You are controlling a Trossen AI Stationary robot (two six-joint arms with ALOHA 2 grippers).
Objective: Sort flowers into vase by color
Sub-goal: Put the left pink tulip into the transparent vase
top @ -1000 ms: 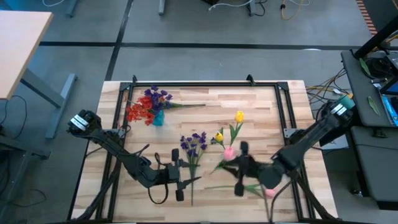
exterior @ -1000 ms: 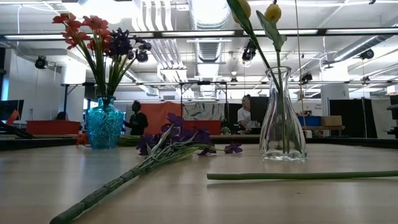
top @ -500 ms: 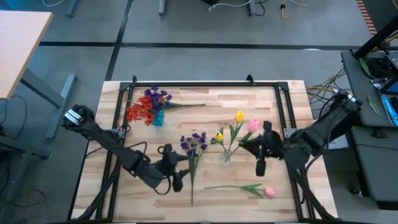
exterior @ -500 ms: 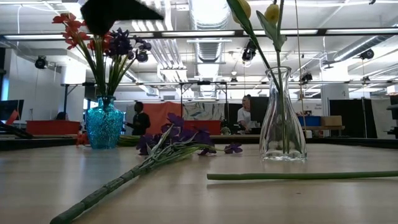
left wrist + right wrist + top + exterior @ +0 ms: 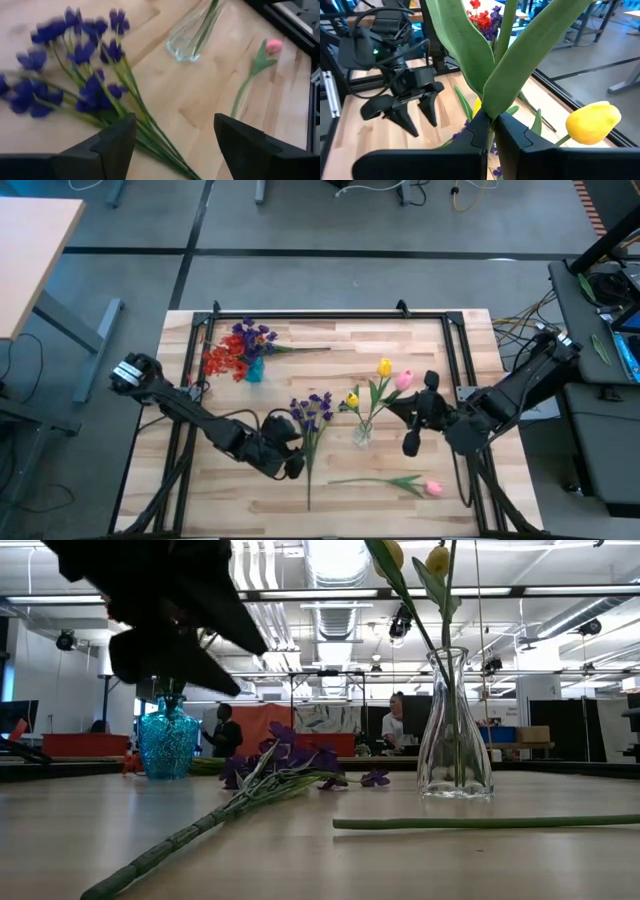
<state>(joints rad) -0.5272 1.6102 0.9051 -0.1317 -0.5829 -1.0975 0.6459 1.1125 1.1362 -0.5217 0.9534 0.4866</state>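
Since the last frame my left claw (image 5: pixel 285 452) is sliding in toward the purple bunch (image 5: pixel 311 412), and my right claw (image 5: pixel 412 408) is edging the pink bud (image 5: pixel 405 380) away from the clear vase (image 5: pixel 361 432), to the right and toward the far side.

Right claw is pinching the pink stem (image 5: pixel 491 107) near the leaf fork, so the bloom is riding high and the stem's lower end can drop into the vase neck. I'm holding it upright beside the two yellow buds (image 5: pixel 384 367) already standing in that vase, since light colours are going together there.

Left claw is hovering low above the purple stems (image 5: pixel 145 131) with its fingers (image 5: pixel 114 145) spread and nothing between them, lined up to straddle the stems where they lie flat on the tabletop (image 5: pixel 330 345). I'm judging that bunch is meant for the blue vase (image 5: pixel 253 370) at the far left, which already holds red (image 5: pixel 222 361) and purple.

A second pink bud (image 5: pixel 433 488) is lying on the tabletop near the front edge, well apart from both claws, waiting its turn.
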